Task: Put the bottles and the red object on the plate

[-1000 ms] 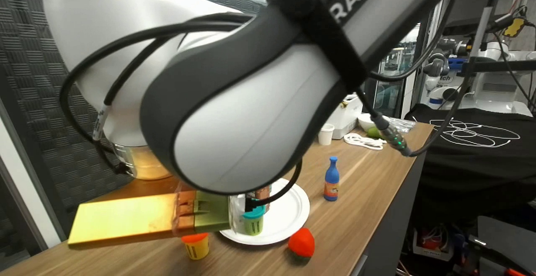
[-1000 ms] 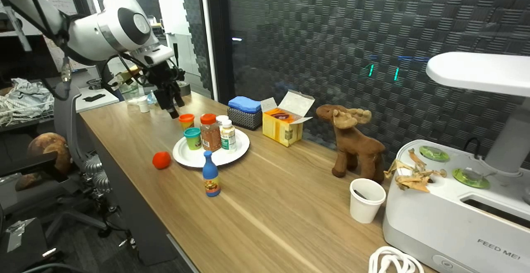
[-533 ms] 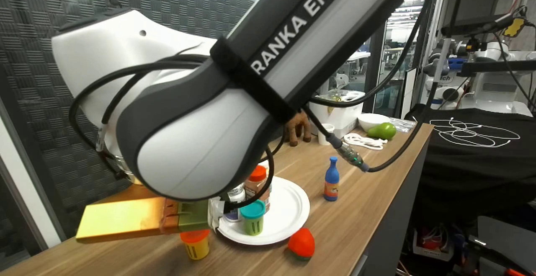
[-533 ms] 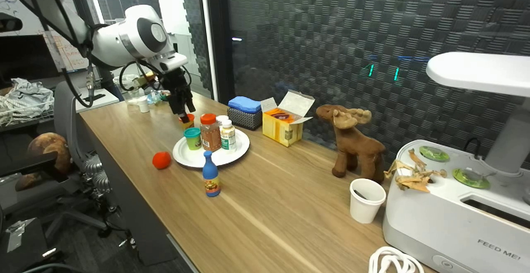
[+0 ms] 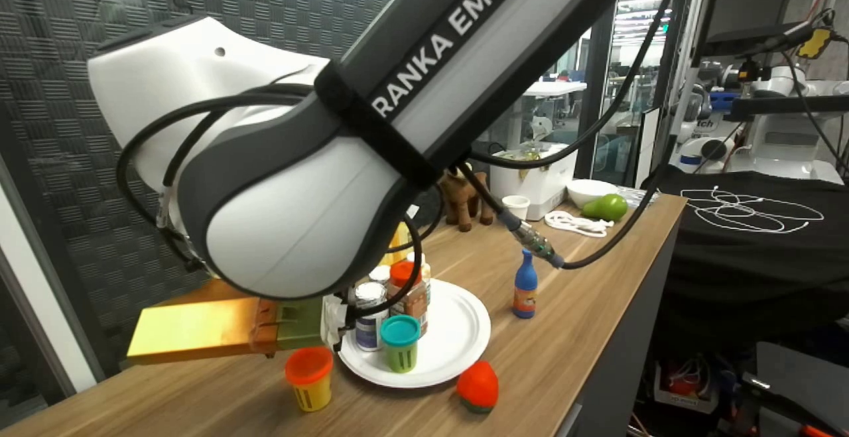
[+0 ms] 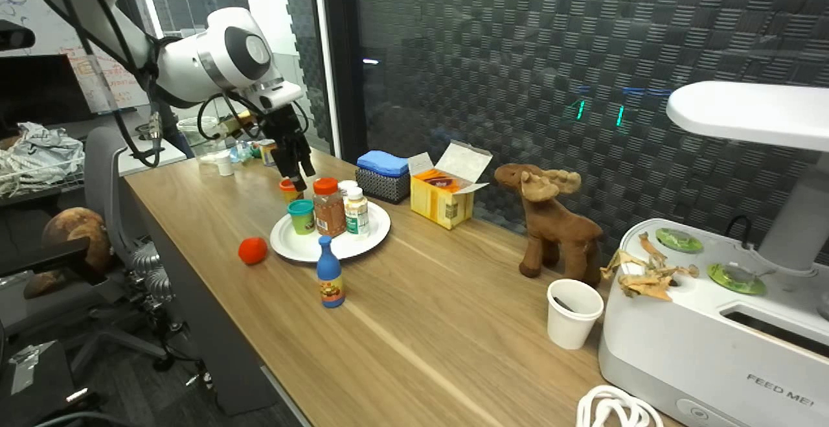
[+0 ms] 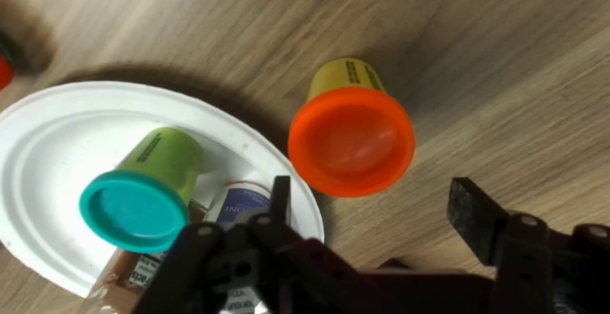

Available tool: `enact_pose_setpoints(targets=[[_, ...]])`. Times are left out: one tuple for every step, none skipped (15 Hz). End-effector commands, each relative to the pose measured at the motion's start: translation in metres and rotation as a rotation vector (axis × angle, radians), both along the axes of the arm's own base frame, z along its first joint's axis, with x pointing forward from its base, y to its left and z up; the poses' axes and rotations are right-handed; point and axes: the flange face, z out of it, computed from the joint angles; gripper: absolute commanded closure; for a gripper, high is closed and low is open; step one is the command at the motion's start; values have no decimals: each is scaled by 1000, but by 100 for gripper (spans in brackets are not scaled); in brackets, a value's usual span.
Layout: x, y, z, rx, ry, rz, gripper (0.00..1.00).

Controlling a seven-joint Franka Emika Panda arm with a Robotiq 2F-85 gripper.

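My gripper (image 7: 370, 187) is open and empty. In the wrist view the orange-lidded jar (image 7: 351, 137) stands upright on the table just beyond the jaws, right beside the plate (image 7: 43, 180). The left finger (image 7: 282, 192) overlaps the plate's rim in that view. In an exterior view my gripper (image 6: 306, 181) hangs above and behind the jar (image 6: 291, 188). On the plate stand a teal-lidded green jar (image 5: 400, 347), a red-capped bottle (image 6: 329, 210) and white pill bottles (image 6: 357, 213). The red object (image 5: 477, 385) and the blue bottle (image 5: 524, 291) are on the table beside the plate.
An open yellow box (image 6: 442, 200) and a blue-topped basket (image 6: 383, 177) stand behind the plate. A brown plush moose (image 6: 558, 229), a white cup (image 6: 573, 317) and a white machine (image 6: 686, 362) are farther along. The table's front edge runs past the red object.
My gripper has moved toward the plate and the orange-lidded jar, and now hangs closer to them. The bottles, jars, red object and plate have not moved.
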Motion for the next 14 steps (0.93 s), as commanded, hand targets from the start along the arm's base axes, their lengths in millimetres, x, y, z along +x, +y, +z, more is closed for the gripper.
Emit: enact_pose_setpoints(targets=[[-6,0,17,-3,3,10,10],[-8,0,18,-2,3,12,10],[-11,0,18,-5,2,15,6],[-13,-1,17,-11,5,14,2],[-15,-1,17,-17,6,13,0],[-17,-2,16,-23,9,14,0],[-18,-2,15,-29,13,14,0],[-20,-3,13,-33,18,15,0],[-22,-3,12,-31,26,18,0],[-23,-4,10,-32,30,19,0],[-25,-3,7,-24,37,24,0],[-26,-3,5,-21,42,25,0],[-27,-3,3,-21,52,24,0],[-28,-3,1,-23,57,24,0]])
